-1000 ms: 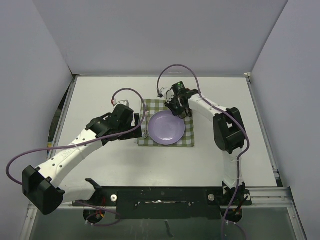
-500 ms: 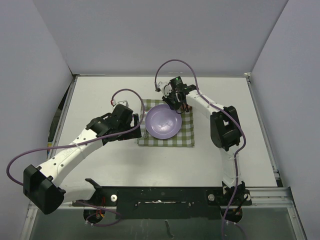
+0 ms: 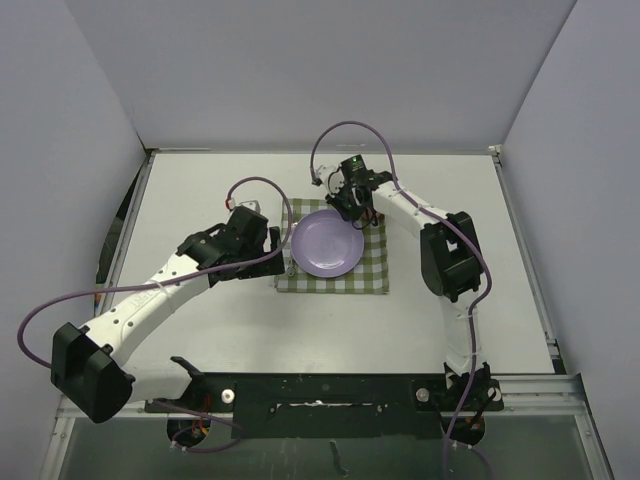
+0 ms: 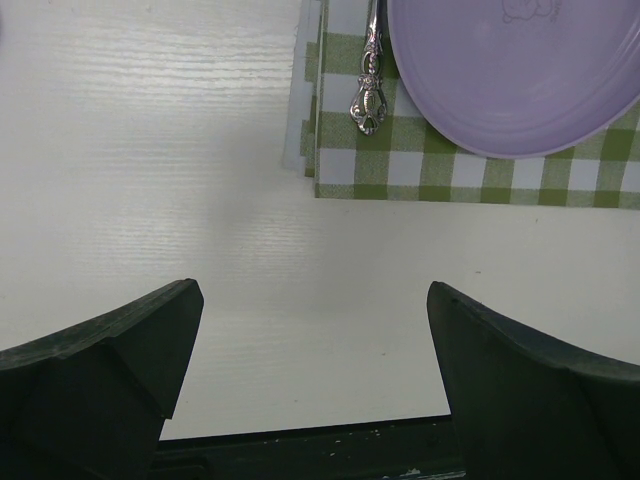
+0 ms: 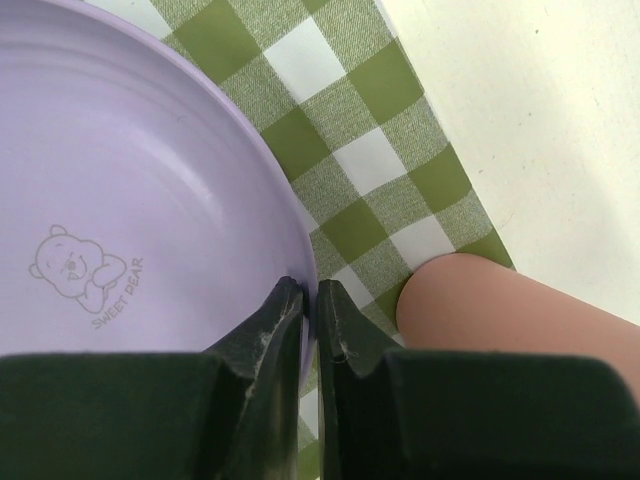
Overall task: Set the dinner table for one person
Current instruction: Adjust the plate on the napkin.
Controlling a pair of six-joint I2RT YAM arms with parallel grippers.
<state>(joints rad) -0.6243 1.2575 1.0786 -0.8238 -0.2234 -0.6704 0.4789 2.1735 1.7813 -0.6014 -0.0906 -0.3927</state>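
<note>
A purple plate [image 3: 328,246] lies on the green-and-white checked cloth [image 3: 375,272] in the middle of the white dinner table [image 3: 200,190]. My right gripper [image 3: 349,208] is at the plate's far rim. In the right wrist view the gripper [image 5: 310,290] is shut on the rim of the plate [image 5: 130,180], one finger inside and one outside. A silver utensil [image 4: 367,95] lies on the cloth [image 4: 440,170] just left of the plate [image 4: 510,70]. My left gripper [image 4: 310,300] is open and empty over bare table, left of the cloth's near-left corner; it also shows in the top view [image 3: 277,245].
A pinkish rounded object [image 5: 520,315] sits at the edge of the cloth [image 5: 380,160], right beside my right fingers. Grey walls close in the table on three sides. A metal rail [image 3: 400,385] with the arm bases runs along the near edge.
My right gripper has drawn the plate toward the far left of the cloth and then held. My left arm has shifted slightly to the right.
</note>
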